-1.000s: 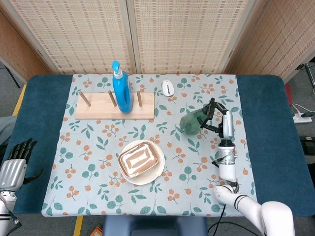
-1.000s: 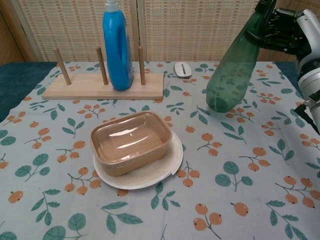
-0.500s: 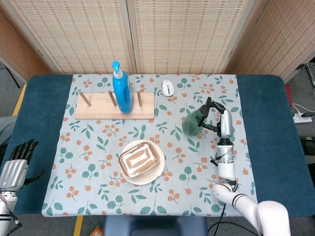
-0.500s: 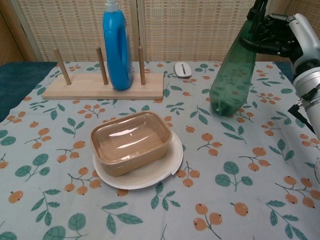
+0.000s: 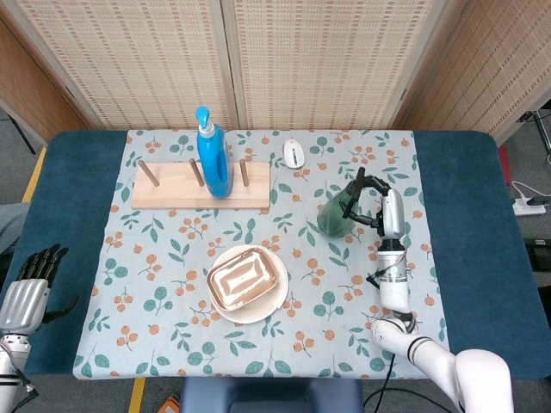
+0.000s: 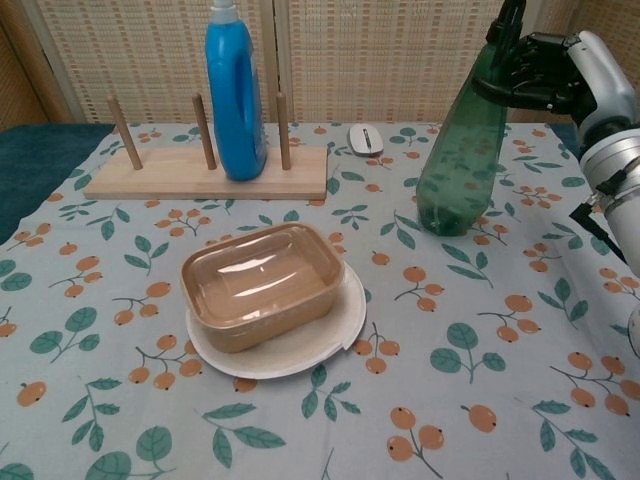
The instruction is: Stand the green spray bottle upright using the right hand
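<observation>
The green spray bottle [image 6: 462, 160] [image 5: 332, 215] stands nearly upright on the flowered cloth, right of centre, leaning slightly to the left at its base. My right hand [image 6: 548, 75] [image 5: 372, 204] grips its neck and black sprayer head from the right side. The bottle's base touches the cloth in the chest view. My left hand [image 5: 27, 285] is held open over the table's left front corner, seen only in the head view.
A blue detergent bottle [image 6: 232, 90] stands on a wooden peg rack [image 6: 200, 170] at the back left. A white mouse [image 6: 365, 139] lies behind the green bottle. A brown lidded container [image 6: 262, 282] sits on a white plate [image 6: 325, 340] at centre front.
My right hand has tipped the green bottle from a strong tilt to nearly upright, and its base has come down onto the cloth. The left hand has not moved.
</observation>
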Controlling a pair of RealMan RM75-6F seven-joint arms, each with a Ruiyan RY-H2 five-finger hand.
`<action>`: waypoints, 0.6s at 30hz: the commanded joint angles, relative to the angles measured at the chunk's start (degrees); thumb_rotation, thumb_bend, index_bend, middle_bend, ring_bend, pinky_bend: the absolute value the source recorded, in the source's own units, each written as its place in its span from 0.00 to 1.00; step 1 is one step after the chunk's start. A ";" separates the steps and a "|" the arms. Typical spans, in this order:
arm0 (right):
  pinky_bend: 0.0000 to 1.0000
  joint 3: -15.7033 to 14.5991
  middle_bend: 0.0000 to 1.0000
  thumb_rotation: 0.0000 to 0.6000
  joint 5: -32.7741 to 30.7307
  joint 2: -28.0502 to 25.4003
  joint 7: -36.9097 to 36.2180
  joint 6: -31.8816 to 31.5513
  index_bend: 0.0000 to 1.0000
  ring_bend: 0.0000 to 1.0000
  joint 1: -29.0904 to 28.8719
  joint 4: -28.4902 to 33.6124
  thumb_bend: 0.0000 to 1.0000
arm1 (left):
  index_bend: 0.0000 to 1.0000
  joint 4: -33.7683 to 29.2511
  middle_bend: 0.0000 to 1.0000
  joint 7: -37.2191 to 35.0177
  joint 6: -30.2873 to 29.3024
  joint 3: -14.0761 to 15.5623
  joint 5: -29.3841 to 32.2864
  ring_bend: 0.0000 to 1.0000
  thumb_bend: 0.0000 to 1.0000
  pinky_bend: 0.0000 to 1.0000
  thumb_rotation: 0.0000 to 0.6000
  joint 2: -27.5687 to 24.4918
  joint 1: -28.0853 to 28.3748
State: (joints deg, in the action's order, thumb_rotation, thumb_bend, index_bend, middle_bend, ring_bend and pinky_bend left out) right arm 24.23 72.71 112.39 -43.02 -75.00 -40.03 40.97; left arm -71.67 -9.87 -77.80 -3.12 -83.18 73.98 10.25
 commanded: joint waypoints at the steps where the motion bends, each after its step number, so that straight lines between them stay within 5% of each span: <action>1: 0.35 0.51 0.54 1.00 -0.59 -0.40 -0.86 0.80 0.69 0.40 0.23 0.69 0.16 | 0.00 0.05 0.00 -0.04 0.07 -0.04 0.01 0.00 0.25 0.00 1.00 0.04 0.08; 18: 0.32 -0.23 0.54 1.00 0.04 -0.91 2.71 2.14 0.64 0.37 -0.41 0.32 0.16 | 0.00 0.24 0.00 1.00 0.05 0.24 -0.42 0.00 0.24 0.00 1.00 0.51 0.33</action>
State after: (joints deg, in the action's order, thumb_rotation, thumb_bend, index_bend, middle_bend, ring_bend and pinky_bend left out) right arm 24.12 72.69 111.63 -40.42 -73.07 -40.43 41.06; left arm -71.44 -8.88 -77.75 -2.89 -83.59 74.48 10.58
